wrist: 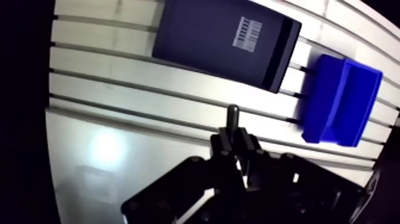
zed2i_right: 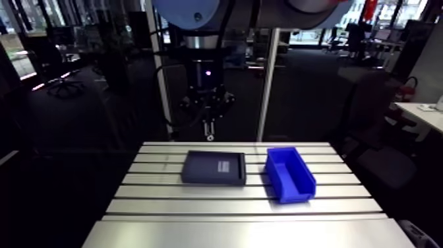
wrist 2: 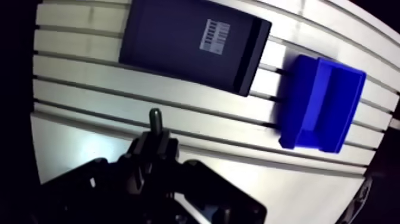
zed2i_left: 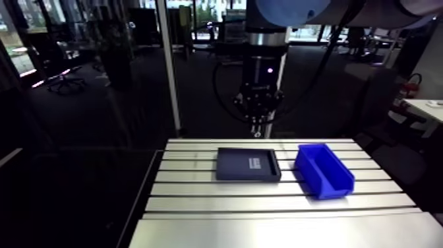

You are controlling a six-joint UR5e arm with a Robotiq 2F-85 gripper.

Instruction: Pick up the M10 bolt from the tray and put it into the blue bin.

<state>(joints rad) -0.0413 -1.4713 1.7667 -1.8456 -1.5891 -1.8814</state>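
The bolt [wrist: 233,118] is off the tray: it shows as a short dark rod sticking out past the tips of the gripper [wrist: 235,140], whose two fingers are closed tight on its other end. Whether the head or the threaded end is the one being pinched cannot be told.

A steel bolt of this kind is most likely stiff, dense for its size, and smooth enough to slip or swing when held by only one end. A hold across the shank close to the head would be the safer one. With this grip, the carry calls for a steady, level move and a low release, so the bolt does not bounce off the hard plastic.

In the arm view the gripper hangs well above the table [zed2i_left: 198,198], over its near part, in front of the tray [zed2i_left: 237,165]. The dark tray lies flat with a barcode label [wrist: 250,28] on it, and nothing else can be made out inside it. The blue bin [zed2i_left: 326,178] stands just beside the tray, open side up and apparently empty; in the wrist view it lies ahead of the fingers and off to one side.
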